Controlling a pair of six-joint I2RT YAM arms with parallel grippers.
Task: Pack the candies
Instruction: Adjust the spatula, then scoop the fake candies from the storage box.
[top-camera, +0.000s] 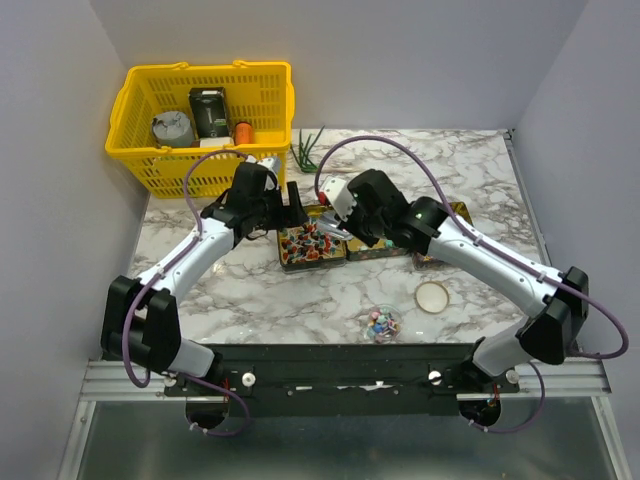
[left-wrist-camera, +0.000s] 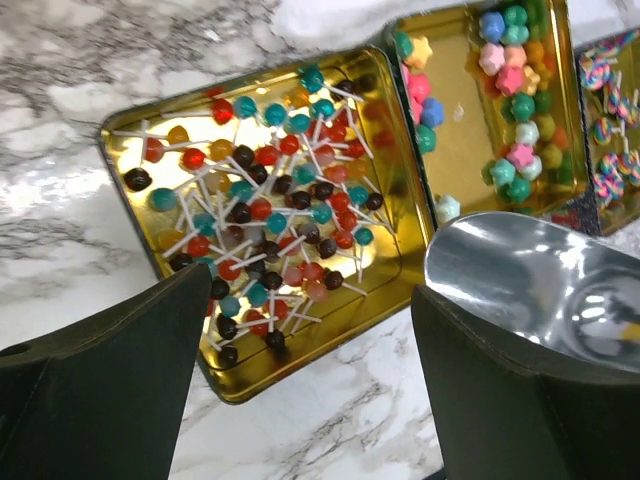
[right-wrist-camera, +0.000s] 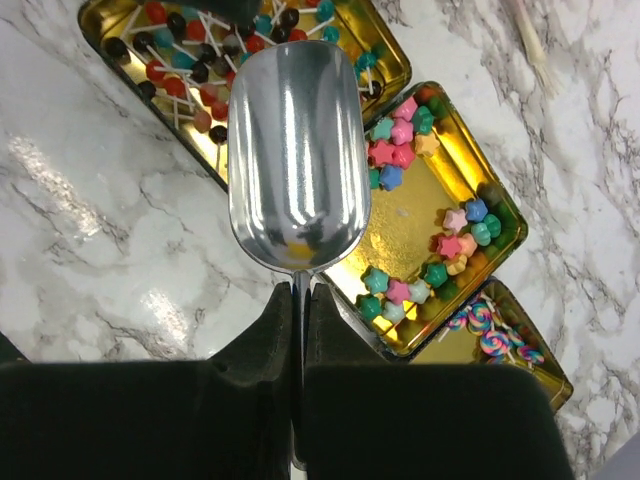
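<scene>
The right gripper (right-wrist-camera: 300, 296), jaws nipped on its handle, poises the empty silver metal scoop (right-wrist-camera: 298, 150) over the edge of the square gold tin (right-wrist-camera: 410, 225) holding red, blue and black lollipops. Best to tilt the lip down and slide in shallowly. The left gripper (left-wrist-camera: 310, 292), jaws wide, hovers beside that tin.

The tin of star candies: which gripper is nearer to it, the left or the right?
Right. The right gripper, shut on the scoop, is just beside the star tin. The left gripper is open at the lollipop tin next to it, farther off.
</scene>
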